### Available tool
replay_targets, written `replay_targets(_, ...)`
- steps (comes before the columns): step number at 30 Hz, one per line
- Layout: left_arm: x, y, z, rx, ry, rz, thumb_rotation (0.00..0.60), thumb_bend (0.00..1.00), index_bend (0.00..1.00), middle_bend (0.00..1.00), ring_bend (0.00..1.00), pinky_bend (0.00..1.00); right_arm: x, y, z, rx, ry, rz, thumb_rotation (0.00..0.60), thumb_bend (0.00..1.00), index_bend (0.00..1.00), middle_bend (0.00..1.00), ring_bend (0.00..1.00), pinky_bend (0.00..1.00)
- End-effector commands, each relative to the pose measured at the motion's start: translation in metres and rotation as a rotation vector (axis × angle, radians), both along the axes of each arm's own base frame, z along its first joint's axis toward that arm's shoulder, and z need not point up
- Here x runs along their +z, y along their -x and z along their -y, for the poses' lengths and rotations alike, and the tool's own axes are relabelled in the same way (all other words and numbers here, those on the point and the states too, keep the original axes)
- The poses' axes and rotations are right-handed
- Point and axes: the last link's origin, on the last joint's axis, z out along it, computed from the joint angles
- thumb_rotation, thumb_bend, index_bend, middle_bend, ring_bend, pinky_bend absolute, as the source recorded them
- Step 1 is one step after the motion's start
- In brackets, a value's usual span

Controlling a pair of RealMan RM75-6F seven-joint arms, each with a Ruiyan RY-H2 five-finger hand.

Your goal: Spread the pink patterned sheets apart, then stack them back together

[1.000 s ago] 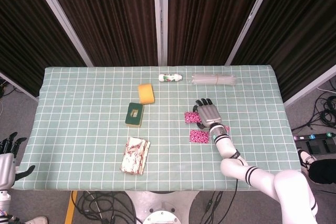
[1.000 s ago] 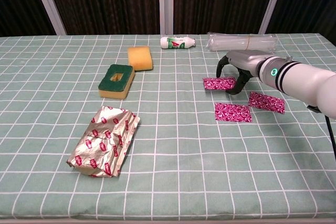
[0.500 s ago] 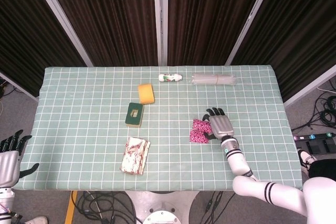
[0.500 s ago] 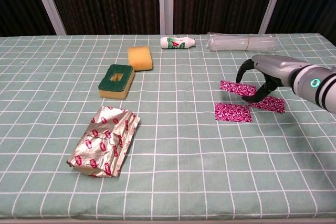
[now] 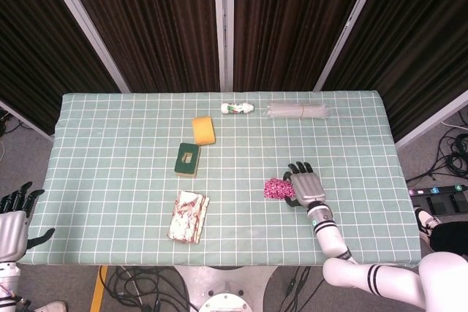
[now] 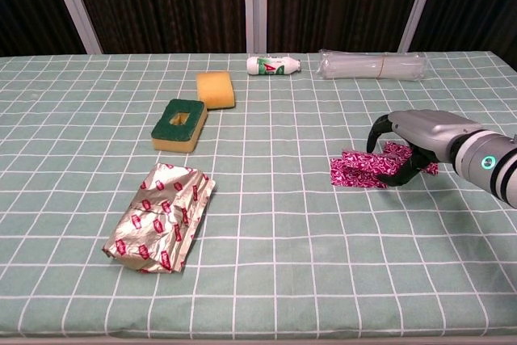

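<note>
Two hands show over the green checked table [image 5: 110, 129]: the right hand [image 6: 408, 141] arches over the pink patterned sheets [image 6: 363, 169] at the table's right side, its fingers [image 6: 376, 131] curled down around one sheet laid partly over the other sheets; whether they pinch it cannot be told. The left hand [image 5: 13, 213] hangs off the table's left edge, fingers spread, holding nothing. A crumpled foil wrapper [image 6: 161, 214] lies near the front, a clear tube bundle [image 6: 371, 64] at the back, green sponge [image 6: 179, 124] and yellow sponge [image 6: 215, 89] mid-table, a small bottle [image 6: 273, 64] behind them.
</note>
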Motion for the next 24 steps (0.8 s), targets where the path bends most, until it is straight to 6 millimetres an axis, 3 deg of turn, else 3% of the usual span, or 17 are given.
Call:
replay_targets(1, 0.000, 0.001, 0.001, 0.004, -0.002, 0.000, 0.600, 0.12, 0.27, 0.20, 0.15, 0.17, -0.007, -0.006, 0.001, 0.036, -0.006, -0.002, 0.514, 0.24, 0.36, 0.10, 0.00, 0.00)
replay_targets(11, 0.000, 0.001, 0.002, 0.005, -0.002, 0.002, 0.600, 0.12, 0.27, 0.20, 0.15, 0.17, -0.019, -0.007, 0.001, 0.045, -0.027, -0.010, 0.505, 0.25, 0.35, 0.10, 0.00, 0.00)
replay_targets(24, 0.000, 0.002, 0.003, 0.005, -0.006, 0.003, 0.600, 0.12, 0.27, 0.20, 0.15, 0.17, -0.022, -0.002, 0.001, 0.036, -0.027, -0.025, 0.498, 0.25, 0.30, 0.10, 0.00, 0.00)
